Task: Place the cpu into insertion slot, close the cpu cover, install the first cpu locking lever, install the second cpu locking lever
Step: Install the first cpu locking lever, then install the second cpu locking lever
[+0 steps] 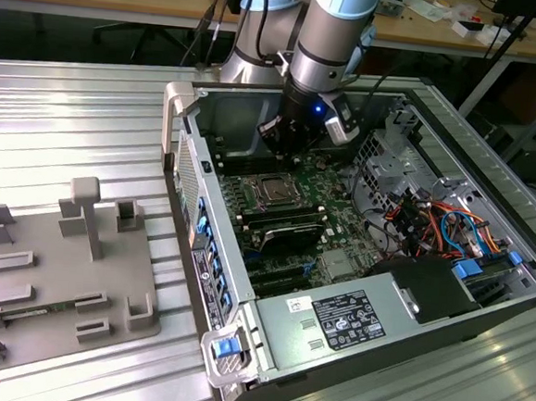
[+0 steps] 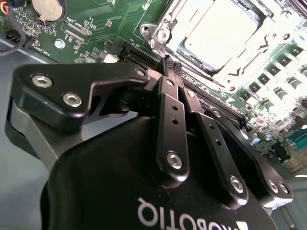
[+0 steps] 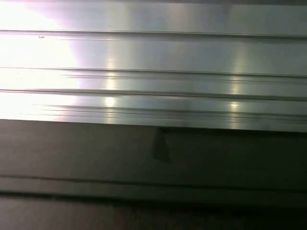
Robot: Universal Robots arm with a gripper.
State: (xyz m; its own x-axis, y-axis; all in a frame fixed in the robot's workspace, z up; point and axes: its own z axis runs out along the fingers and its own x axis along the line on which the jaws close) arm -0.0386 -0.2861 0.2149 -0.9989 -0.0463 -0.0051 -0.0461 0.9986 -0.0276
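The cpu (image 2: 218, 31), a flat square chip with a pale silvery top, lies in the socket on the green motherboard (image 2: 115, 19). The cpu cover (image 2: 165, 21), a thin metal frame, lies flat around its edges. My gripper (image 2: 169, 62) is shut, its two black fingers pressed together, tips right at the socket's near edge. Whether the tips touch a locking lever I cannot tell. In the exterior view the gripper (image 1: 284, 151) hangs inside the open computer case just behind the cpu (image 1: 275, 189).
The case's walls (image 1: 184, 147) enclose the board. A power supply with a white label (image 1: 347, 323) fills the front, and coloured cables (image 1: 433, 223) crowd the exterior view's right. A grey fixture plate (image 1: 49, 267) lies on the ribbed aluminium table.
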